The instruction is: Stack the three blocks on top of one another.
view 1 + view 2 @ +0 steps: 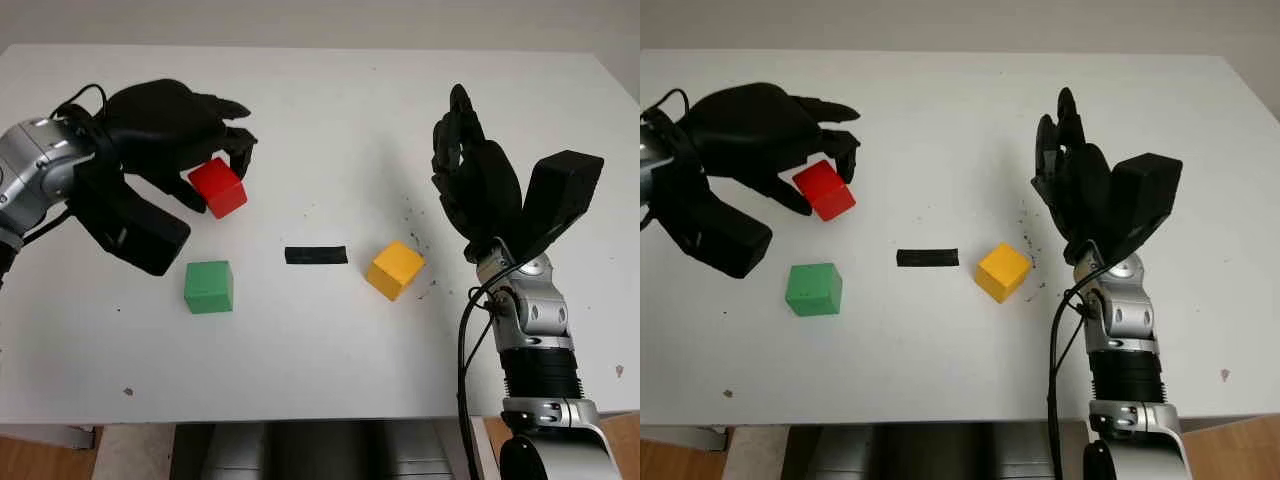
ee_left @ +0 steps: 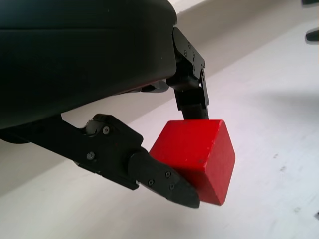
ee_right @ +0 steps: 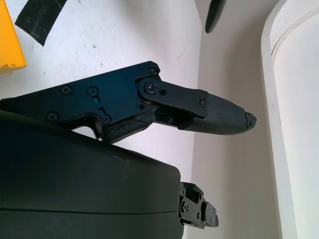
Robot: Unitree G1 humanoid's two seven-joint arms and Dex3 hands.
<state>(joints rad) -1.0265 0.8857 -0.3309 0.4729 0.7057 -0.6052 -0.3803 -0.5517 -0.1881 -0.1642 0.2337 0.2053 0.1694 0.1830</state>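
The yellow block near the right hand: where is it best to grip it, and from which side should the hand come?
Probably from above, pinching two opposite vertical faces of the yellow block. It sits flat on the table, turned diagonally, so the fingers should turn to match. The open right hand hovers beside it; the left hand holds the red block.

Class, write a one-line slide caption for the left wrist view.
Left robot hand grips the red block between its fingers, above the white table.

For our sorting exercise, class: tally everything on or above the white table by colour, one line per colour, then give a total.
Red cube-shaped block, held in the left hand: 1
Green cube-shaped block: 1
Yellow cube-shaped block: 1
Black strip of tape: 1
Total: 4
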